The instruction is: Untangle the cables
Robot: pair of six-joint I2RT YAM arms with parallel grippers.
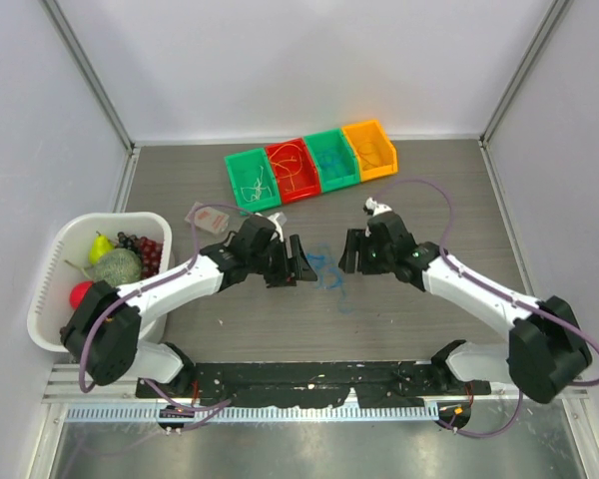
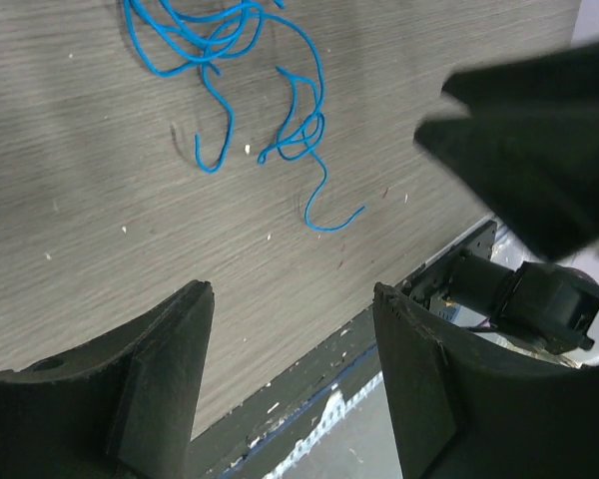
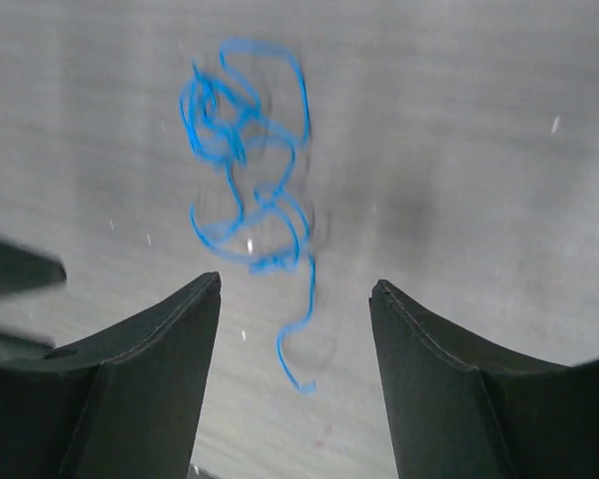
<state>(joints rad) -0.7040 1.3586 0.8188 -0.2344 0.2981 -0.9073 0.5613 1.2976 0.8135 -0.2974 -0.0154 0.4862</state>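
A thin blue cable (image 1: 329,271) lies in a loose tangle on the table between my two grippers. In the left wrist view the blue cable (image 2: 242,60) lies beyond the fingers, with one tail curling toward the table's near edge. In the right wrist view it (image 3: 248,190) lies ahead of the fingers, its tail reaching down between them. My left gripper (image 1: 301,261) is open and empty just left of it. My right gripper (image 1: 351,252) is open and empty just right of it. Thin orange-yellow and whitish cables lie in the green bin (image 1: 252,180) and red bin (image 1: 293,169).
A row of small bins stands at the back: green, red, teal (image 1: 331,160) and orange (image 1: 370,148). A white basket (image 1: 55,264) of fruit stands at the left. A small clear packet (image 1: 208,217) lies behind the left arm. The table's front edge is near.
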